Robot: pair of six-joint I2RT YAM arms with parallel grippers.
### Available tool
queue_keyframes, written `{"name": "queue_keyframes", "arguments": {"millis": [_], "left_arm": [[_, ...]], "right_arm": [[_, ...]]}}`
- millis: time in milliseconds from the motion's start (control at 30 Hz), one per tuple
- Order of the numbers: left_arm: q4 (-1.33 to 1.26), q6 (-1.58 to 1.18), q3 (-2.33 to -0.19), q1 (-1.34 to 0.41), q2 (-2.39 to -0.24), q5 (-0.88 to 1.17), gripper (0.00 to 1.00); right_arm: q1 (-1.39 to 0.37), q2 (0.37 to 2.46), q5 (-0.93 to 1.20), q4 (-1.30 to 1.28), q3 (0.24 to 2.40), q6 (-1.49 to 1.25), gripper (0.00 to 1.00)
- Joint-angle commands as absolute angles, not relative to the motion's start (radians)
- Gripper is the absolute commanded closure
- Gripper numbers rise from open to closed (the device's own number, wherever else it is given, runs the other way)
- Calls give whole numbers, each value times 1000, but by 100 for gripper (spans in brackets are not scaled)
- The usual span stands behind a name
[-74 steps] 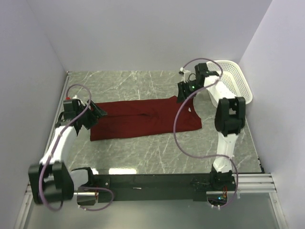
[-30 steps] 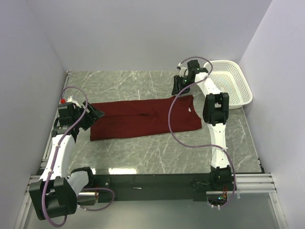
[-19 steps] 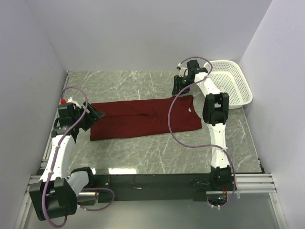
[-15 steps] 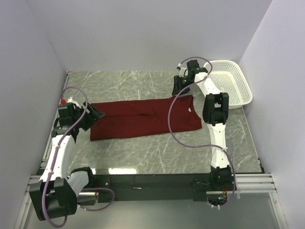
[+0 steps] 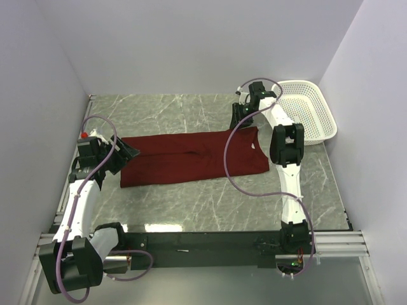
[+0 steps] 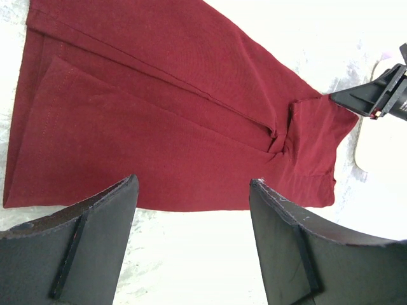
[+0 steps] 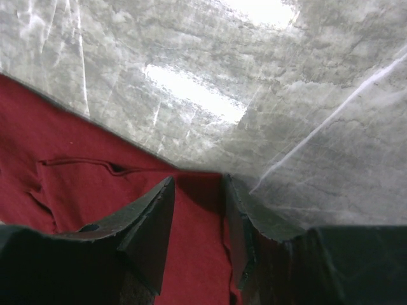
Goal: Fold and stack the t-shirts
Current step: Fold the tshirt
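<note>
One smooth maroon t-shirt, left claw wide apart, right claw narrowly apart at corner

Whether the right tool pinches the t-shirt edge is unclear.

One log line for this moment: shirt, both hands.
t-shirt: laid flat in long strip | left hand: open, above its left end, nothing held | right hand: jaws slightly apart astride its far right corner
</note>
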State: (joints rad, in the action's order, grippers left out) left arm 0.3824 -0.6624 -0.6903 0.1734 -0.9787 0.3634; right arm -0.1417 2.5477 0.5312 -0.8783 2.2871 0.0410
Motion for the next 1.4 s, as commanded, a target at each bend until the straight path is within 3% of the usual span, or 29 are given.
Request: {"name": "queue_keyframes", "arguments": {"millis": [0, 167, 400, 500, 1367], "left_arm": [[367, -669, -707, 175, -959, 387, 24], [370, -670, -707, 176, -956, 383, 24], [374, -669, -707, 176, -953, 382, 24], [373, -669, -703, 178, -953, 385, 24], [382, -672, -689, 176, -933, 399, 24]], "right_arm": [[-146, 2569, 541, -897, 2332, 29, 55], [-147, 2573, 555, -887, 2338, 25, 60], [-146, 2563, 589, -874, 2344, 32, 82], [-144, 2548, 603, -861, 2327, 40, 86], [-118, 2350, 726, -732, 2109, 130, 85]]}}
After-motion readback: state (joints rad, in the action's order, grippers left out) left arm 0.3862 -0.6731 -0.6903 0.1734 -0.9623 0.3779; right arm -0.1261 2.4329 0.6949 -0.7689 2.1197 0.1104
